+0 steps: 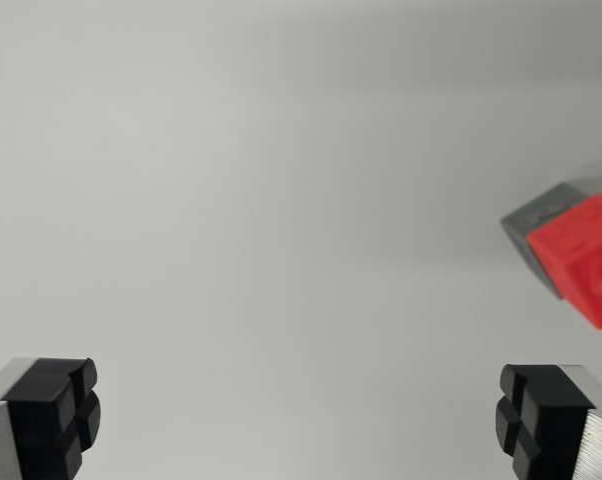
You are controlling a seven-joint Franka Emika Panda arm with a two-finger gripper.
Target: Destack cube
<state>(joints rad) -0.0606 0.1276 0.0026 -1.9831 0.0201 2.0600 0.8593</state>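
While the red cube (584, 258) sits on the grey cube (547, 213) at the wrist view's right edge, I count the destacking as not yet begun: the two are stacked and touching, the red one on top and partly cut off by the frame. My gripper (299, 425) is spread wide and holds nothing, with one black pad (51, 415) low at the wrist view's left and the other low at the right. Both cubes lie well off to the side of the gap between the pads, so I judge that lining up over the stack, closing on the red cube, lifting it and setting it down apart are all left to do. Around them I see only the plain pale table (281, 200), with nothing blocking the way to the stack
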